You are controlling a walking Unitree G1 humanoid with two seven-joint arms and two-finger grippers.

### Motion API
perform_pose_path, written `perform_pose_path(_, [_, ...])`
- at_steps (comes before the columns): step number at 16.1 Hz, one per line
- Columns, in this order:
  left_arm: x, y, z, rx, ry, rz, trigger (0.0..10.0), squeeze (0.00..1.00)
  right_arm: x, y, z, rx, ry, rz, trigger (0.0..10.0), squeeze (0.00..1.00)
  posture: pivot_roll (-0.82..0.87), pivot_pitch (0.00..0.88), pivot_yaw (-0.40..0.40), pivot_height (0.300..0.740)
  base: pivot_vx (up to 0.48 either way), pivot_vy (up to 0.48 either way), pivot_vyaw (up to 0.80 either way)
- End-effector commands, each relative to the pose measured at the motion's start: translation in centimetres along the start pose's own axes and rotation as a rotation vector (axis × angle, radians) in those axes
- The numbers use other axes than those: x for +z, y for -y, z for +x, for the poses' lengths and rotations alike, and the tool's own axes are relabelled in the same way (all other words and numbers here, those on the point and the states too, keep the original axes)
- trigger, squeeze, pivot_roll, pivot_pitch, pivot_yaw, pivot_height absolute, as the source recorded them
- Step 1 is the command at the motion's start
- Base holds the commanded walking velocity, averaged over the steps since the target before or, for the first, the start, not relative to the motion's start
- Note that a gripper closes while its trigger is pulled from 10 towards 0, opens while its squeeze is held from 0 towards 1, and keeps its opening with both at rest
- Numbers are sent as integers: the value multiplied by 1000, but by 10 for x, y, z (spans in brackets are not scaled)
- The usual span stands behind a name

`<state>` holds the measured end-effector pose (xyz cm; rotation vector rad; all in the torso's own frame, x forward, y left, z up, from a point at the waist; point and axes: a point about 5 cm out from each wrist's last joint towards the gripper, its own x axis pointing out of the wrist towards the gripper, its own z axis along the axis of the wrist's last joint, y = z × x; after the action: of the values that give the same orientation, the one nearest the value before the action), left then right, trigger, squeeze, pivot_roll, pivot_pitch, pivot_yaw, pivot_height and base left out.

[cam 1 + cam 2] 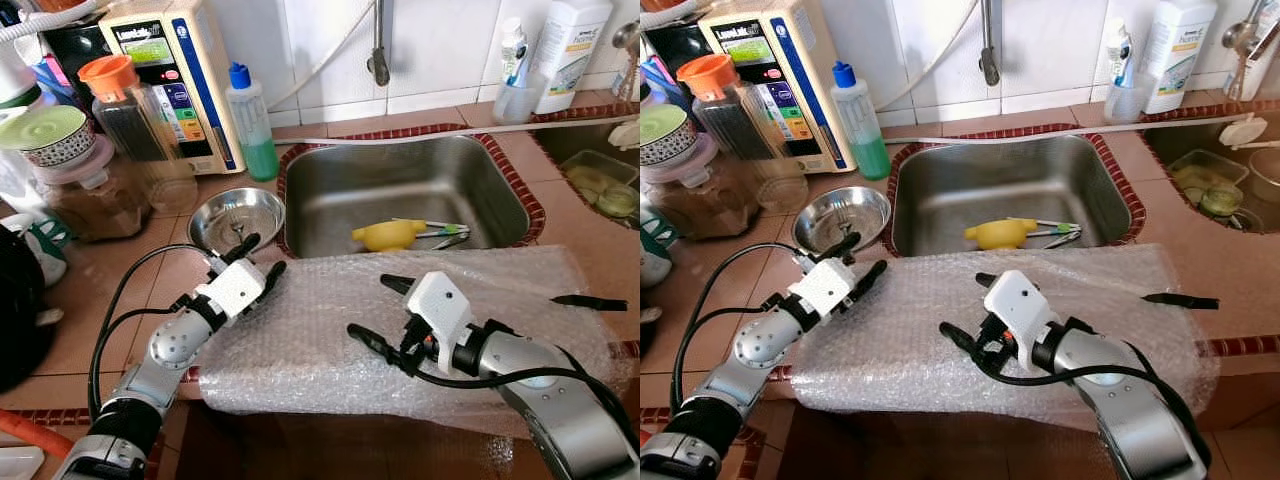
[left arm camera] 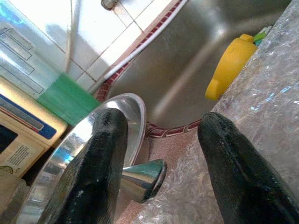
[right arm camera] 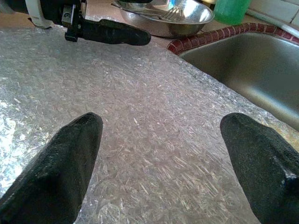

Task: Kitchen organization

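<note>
Right end effector (image 1: 372,308) spread over bubble wrap (image 1: 330,330) | left end effector (image 1: 258,257) spread at edge

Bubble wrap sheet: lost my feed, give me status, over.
Left pincer open at bubble wrap left edge. Right pincer open above its middle. Nothing gripped. Steel bowl close beside left pincer; black stick on wrap's right end.

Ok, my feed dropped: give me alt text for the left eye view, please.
Both pincers hover open over a sheet of bubble wrap spread on the counter in front of a steel sink, the left pincer at its left edge, the right pincer near its middle. A yellow squeezer lies in the sink; a steel bowl sits to its left.
</note>
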<state>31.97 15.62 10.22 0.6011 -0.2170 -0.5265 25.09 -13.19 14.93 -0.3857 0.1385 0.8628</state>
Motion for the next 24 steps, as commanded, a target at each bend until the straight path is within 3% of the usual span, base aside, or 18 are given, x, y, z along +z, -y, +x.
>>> perform_pose_path(1, [-7, -3, -4, -8, -34, 23, 0, 0, 6, -1, 0, 2, 19, -20, 10000, 0, -352, 114, 174, 740, 0, 0, 0])
perform_pose_path(14, [-8, -3, -4, -19, -23, 1, 0, 0, 10, -2, 1, -1, 38, -31, 10000, 0, -349, 114, 180, 740, 0, 0, 0])
perform_pose_path(24, [-8, -4, -5, -12, -20, -8, 0, 0, 21, 7, 4, -58, 92, -51, 10000, 0, -346, 111, 179, 740, 0, 0, 0])
